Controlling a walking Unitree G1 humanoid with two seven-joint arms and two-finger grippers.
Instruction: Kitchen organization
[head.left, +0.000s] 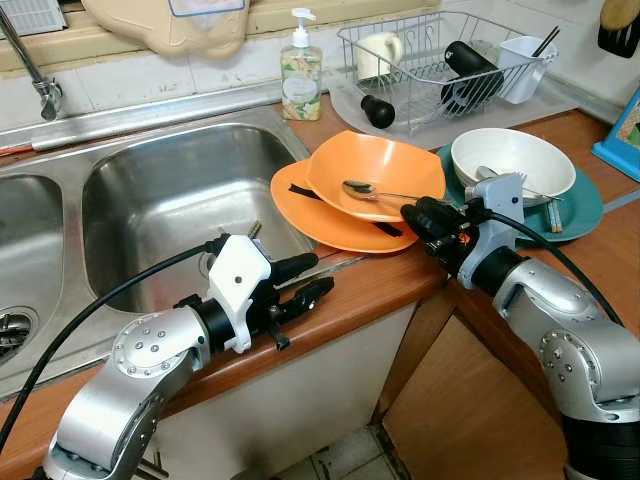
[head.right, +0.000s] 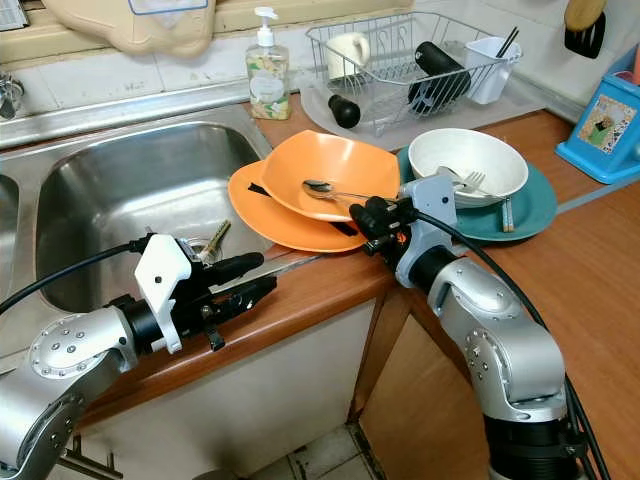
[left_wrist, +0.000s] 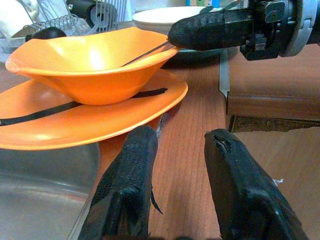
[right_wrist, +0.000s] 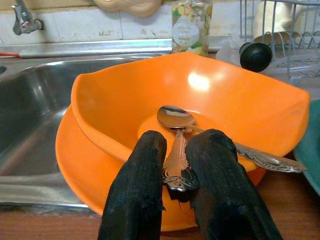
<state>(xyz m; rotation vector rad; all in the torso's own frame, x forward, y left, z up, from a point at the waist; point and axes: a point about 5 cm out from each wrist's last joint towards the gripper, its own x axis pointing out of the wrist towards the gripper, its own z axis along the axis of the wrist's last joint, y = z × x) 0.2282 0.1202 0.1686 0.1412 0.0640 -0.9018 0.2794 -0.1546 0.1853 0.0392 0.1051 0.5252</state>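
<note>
The spoon (right_wrist: 176, 131) lies in the orange bowl (head.left: 375, 172) with its long axis running across the bowl: the oval head points toward the sink side, and the handle points toward the right tool (right_wrist: 179, 165) at the bowl's near rim. It is polished metal, and the end of the handle has a raised ornament pattern. The right tool is closed on this handle end, with one black finger (right_wrist: 137, 185) on each side of it. A second metal handle lies beside it over the rim of the bowl (what kind of cutlery it is cannot be told).

The orange bowl is smooth and glossy with a wavy rim, and it stands on a flat orange plate (head.left: 325, 215) of the same material. Something thin and black lies on the plate, partly under the bowl. Both are on the wooden bench (head.left: 380, 280), touching the edge of the steel sink (head.left: 170, 195).

The left tool (head.left: 310, 282) hovers over the bench edge just beside the sink, its two textured black fingers (left_wrist: 132, 175) apart with nothing between them, pointing toward the plate.

Behind the right tool a white bowl (head.left: 512, 160) with cutlery inside sits on a teal plate (head.left: 585, 205). Further back stand a wire dish rack (head.left: 440, 65) and a soap bottle (head.left: 301, 70) with a pump.
</note>
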